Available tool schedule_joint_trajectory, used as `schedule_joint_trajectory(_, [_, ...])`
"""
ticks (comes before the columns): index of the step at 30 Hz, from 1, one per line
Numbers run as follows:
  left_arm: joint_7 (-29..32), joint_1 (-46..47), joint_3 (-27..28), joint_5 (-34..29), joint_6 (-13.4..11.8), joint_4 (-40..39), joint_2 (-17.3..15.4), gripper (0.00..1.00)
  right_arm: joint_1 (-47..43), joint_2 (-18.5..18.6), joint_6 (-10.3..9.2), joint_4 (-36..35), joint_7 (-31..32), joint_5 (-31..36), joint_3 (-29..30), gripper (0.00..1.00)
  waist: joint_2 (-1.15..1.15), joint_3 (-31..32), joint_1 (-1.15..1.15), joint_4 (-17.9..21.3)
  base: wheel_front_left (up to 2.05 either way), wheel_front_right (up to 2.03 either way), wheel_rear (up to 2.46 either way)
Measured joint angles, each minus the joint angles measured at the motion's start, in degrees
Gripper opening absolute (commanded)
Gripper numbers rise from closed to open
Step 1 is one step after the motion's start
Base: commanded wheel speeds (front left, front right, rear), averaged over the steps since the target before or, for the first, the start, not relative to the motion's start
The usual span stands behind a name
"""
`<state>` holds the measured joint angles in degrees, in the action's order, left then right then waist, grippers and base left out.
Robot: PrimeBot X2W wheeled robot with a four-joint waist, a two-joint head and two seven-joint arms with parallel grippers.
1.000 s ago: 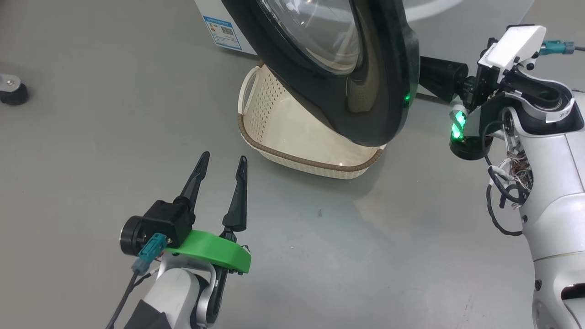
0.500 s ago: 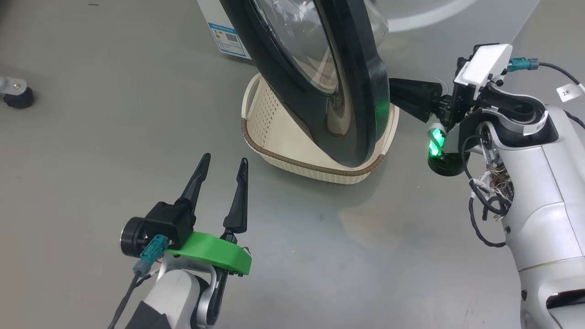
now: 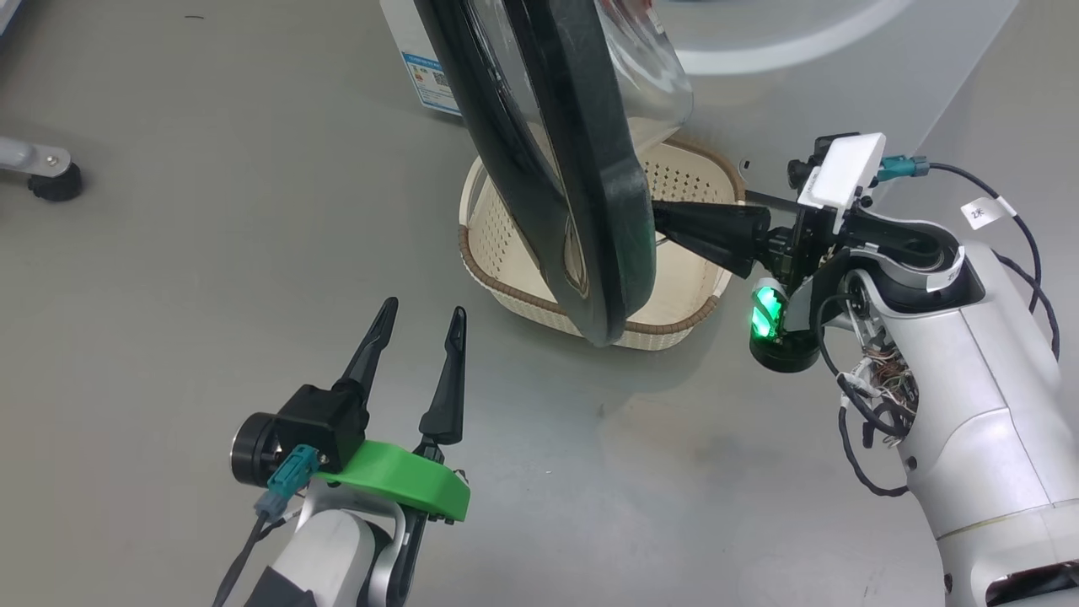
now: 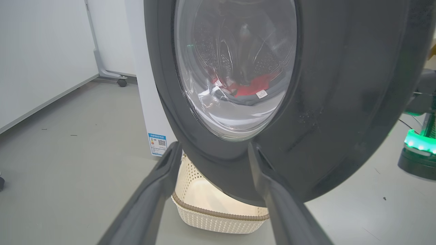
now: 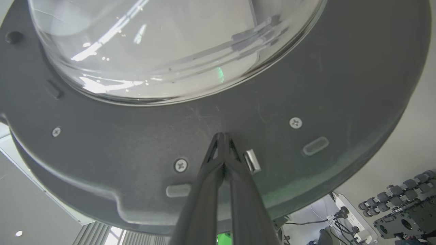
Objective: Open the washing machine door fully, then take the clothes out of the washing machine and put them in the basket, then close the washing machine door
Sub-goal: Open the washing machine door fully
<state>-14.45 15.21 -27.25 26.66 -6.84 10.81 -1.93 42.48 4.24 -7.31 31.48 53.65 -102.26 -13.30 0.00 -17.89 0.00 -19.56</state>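
In the head view the round black-rimmed glass washing machine door (image 3: pixel 590 169) runs off the top edge and hides the middle of the cream perforated plastic basket (image 3: pixel 493 253) and the tips of the right gripper (image 5: pixel 223 136). Through the glass the red clothes (image 4: pixel 250 89) appear distorted; how many there are cannot be told.

Remote desk notes: I see grey floor (image 3: pixel 169 278) all round left claw (image 3: pixel 425 307), dull sheen, pale patches of soft overhead light. Black castor (image 3: pixel 57 181) on metal leg far off claw's left side, well apart. Left wrist view: white wall (image 4: pixel 37 51) left of claw, grey stand leg (image 4: pixel 109 73) on small wheel at wall's foot. Low and right of right claw (image 5: pixel 223 136): white power strip (image 5: pixel 351 217) with plugs, rack of dark parts (image 5: pixel 405 207).
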Motion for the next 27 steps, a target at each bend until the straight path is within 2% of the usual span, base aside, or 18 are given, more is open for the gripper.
schedule_joint_trajectory(12, [0.0, -0.2, -0.5, 0.4, 0.0, 0.0, 0.0, 1.00, -1.3, 0.0, 0.00, -4.0, 0.5, -7.5, -6.8, 0.00, 0.00, 0.8, 0.00, -1.0, 0.00, 0.00, 0.00])
schedule_joint_trajectory(27, [0.0, -1.1, 0.0, 0.5, 0.0, -0.1, 0.0, 1.00, -2.1, -0.1, 0.00, -5.6, -3.5, -8.2, -12.6, 0.00, 0.00, 0.9, 0.00, -1.9, 0.00, 0.00, 0.00])
